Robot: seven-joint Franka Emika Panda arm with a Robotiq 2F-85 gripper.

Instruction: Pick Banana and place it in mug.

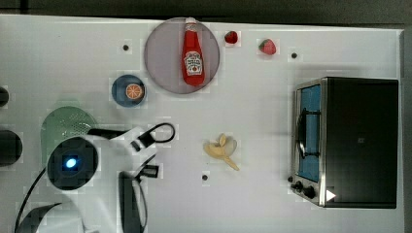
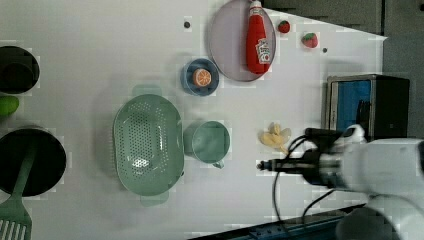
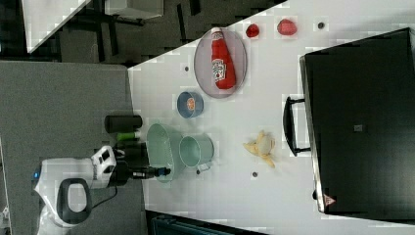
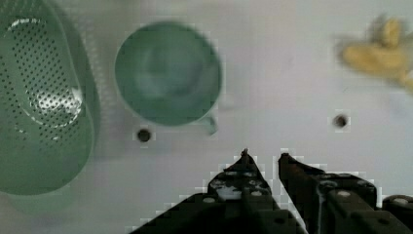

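We see a robot lab's mock kitchen: a white tabletop (image 1: 252, 116) dotted with bolt holes, carrying toy food, a ketchup bottle (image 1: 193, 53), a strainer (image 2: 147, 142), and a toaster oven (image 1: 347, 141) at the top view's right.

A ketchup bottle (image 1: 193, 53) lies on a grey plate (image 1: 163, 58), near two strawberries (image 1: 231, 37) and a toaster oven (image 1: 347, 141).

White table (image 1: 262, 204) — banana (image 1: 221, 149), mug (image 2: 209, 142), strainer (image 2: 146, 144), blue bowl (image 1: 128, 91), plate (image 1: 165, 58), strawberries (image 1: 267, 46), toaster oven (image 1: 350, 141).

arm (image 2: 385, 165): white shell, blk cables | pincer (image 4: 263, 158): blk, pointed tips | wrist: blue LED
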